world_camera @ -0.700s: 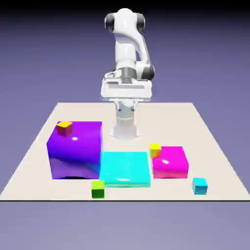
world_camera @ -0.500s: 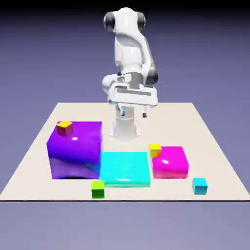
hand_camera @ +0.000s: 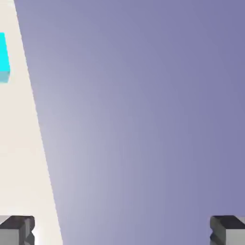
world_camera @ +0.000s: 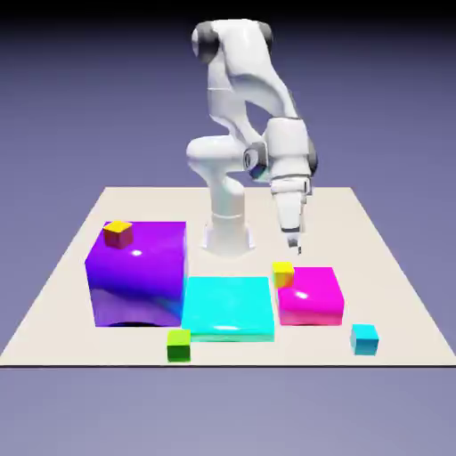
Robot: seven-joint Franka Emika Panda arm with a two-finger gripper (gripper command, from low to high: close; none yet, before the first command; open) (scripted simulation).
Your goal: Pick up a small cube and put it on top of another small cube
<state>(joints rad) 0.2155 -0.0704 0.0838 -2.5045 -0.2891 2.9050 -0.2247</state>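
Note:
The small cyan cube sits alone on the table near the front edge, at the exterior view's right. A small yellow cube rests on the magenta block's back left corner. A small green cube lies in front of the flat cyan block. Another small cube, yellow and red, stands on the big purple block. My gripper hangs high above the table's front edge, pointing down. In the hand view my gripper is open, its fingertips far apart with nothing between them. A cyan shape shows cut off at that view's left edge.
A large purple block stands at the exterior view's left, a flat cyan block in the middle, a magenta block to its right. In the hand view the table's edge runs down the left side, with backdrop beyond.
The arm has swung toward the exterior view's right and come down. The hand has turned and now hangs above the table's front edge. No cube has moved.

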